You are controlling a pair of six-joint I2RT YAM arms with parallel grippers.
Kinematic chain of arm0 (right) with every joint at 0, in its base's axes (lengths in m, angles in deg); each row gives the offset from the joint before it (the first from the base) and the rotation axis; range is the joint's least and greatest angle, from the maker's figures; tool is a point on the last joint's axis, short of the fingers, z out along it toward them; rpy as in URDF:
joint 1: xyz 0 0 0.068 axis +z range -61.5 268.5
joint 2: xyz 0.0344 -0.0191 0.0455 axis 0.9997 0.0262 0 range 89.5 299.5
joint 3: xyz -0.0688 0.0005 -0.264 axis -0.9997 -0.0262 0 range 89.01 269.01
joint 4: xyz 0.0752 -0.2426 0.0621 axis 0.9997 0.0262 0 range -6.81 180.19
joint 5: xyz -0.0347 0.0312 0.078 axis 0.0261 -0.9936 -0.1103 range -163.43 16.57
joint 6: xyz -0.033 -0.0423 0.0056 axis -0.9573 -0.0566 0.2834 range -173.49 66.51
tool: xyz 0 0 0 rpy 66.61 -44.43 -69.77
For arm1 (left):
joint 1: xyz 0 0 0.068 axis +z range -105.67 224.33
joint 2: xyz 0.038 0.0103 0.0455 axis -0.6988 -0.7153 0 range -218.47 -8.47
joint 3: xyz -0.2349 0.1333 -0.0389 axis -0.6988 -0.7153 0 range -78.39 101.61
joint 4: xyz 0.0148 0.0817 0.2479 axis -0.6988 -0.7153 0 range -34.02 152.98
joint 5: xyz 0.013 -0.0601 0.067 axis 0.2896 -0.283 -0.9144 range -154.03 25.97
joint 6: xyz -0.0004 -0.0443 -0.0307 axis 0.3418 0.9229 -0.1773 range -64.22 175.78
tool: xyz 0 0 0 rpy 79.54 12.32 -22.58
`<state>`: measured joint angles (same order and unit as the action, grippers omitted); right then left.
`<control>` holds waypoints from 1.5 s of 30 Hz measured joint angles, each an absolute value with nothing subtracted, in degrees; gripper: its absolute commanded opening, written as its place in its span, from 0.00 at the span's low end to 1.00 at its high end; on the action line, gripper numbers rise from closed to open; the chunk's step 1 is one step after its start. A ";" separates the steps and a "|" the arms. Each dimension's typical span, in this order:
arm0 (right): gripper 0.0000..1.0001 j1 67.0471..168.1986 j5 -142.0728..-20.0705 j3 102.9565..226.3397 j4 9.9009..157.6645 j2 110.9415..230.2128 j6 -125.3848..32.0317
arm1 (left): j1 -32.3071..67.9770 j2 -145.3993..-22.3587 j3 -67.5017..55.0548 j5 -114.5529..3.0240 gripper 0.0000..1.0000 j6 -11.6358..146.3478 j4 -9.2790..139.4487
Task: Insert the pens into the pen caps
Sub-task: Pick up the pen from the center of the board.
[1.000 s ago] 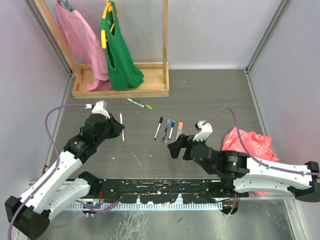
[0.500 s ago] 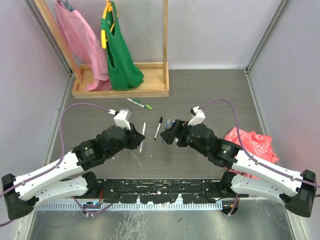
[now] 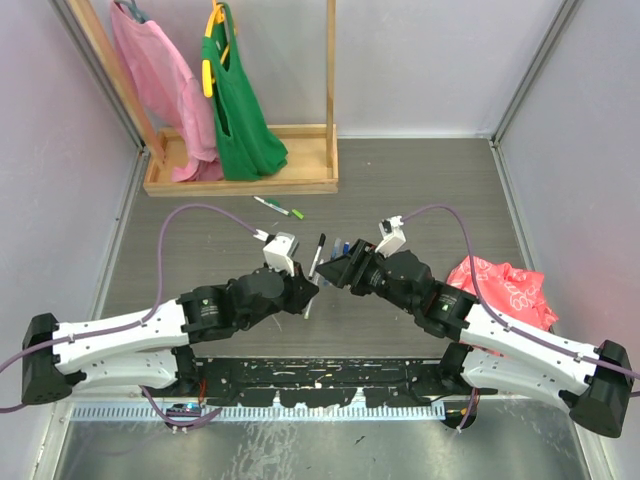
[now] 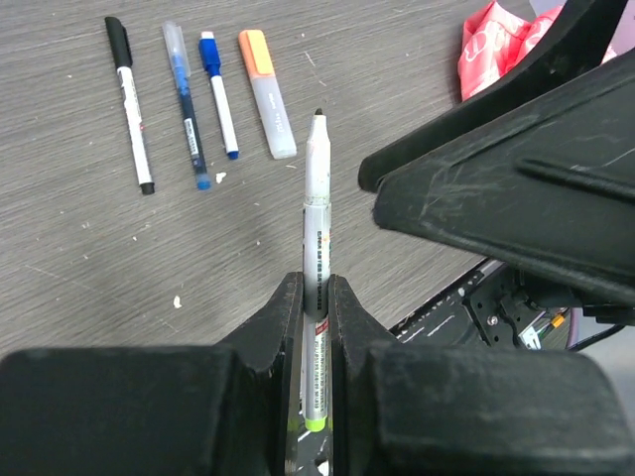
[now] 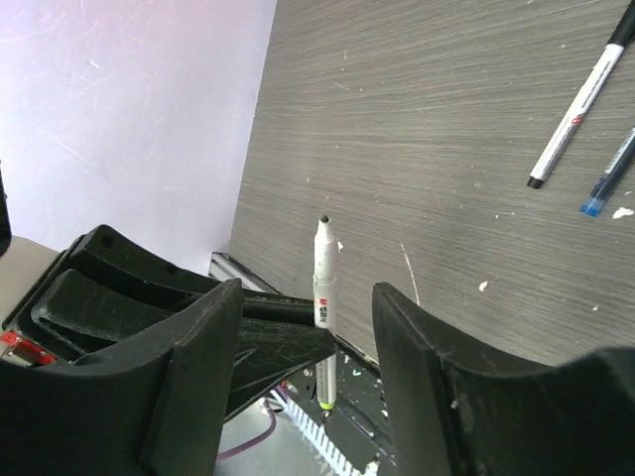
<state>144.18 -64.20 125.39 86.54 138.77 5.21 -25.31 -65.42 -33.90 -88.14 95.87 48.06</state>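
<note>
My left gripper (image 4: 316, 297) is shut on a white pen (image 4: 316, 228) with a light green end and a bare black tip, held up off the table. In the top view the left gripper (image 3: 303, 288) meets my right gripper (image 3: 335, 268) at the table's middle. The right gripper (image 5: 308, 293) is open and empty, and the held pen (image 5: 323, 288) shows between its fingers. On the table lie a black pen (image 4: 130, 102), two blue pens (image 4: 187, 109), an orange highlighter (image 4: 266, 94) and, farther back, a green pen (image 3: 278, 207). I see what looks like a loose green pen cap by the green pen.
A wooden rack (image 3: 240, 180) with a pink shirt and a green sleeveless top stands at the back left. A red plastic bag (image 3: 500, 288) lies at the right. Small white scraps (image 4: 179, 300) dot the grey table.
My left arm has carried the pen from the left side to the middle. My right gripper has moved up and left to face it, its fingers on both sides of the pen.
</note>
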 measured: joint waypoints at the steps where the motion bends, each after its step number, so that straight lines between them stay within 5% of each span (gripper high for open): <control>1: 0.56 144.20 -64.57 125.09 85.89 138.77 5.58 | -25.47 -65.77 -33.79 -88.19 0.00 95.87 48.59; 12: 0.44 144.18 -66.51 123.14 83.42 139.84 6.93 | -26.19 -67.28 -32.92 -87.73 0.00 95.68 51.36; 22: 0.20 144.13 -66.82 123.14 82.65 140.17 6.76 | -26.60 -66.58 -33.31 -85.33 0.02 95.46 54.64; 29: 0.00 144.13 -67.02 123.06 82.74 140.11 6.23 | -26.65 -66.47 -33.86 -84.87 0.19 95.44 55.04; 35: 0.00 144.13 -67.15 123.06 82.74 140.11 5.80 | -26.71 -66.75 -33.97 -84.60 0.31 95.79 55.19; 45: 0.00 144.13 -68.31 123.03 82.74 140.15 5.14 | -26.82 -69.75 -35.70 -84.67 0.32 97.86 57.29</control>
<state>144.13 -68.31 123.03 82.74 140.15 5.14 -26.82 -69.75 -35.70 -84.67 97.86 57.29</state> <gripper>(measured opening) 0.204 0.322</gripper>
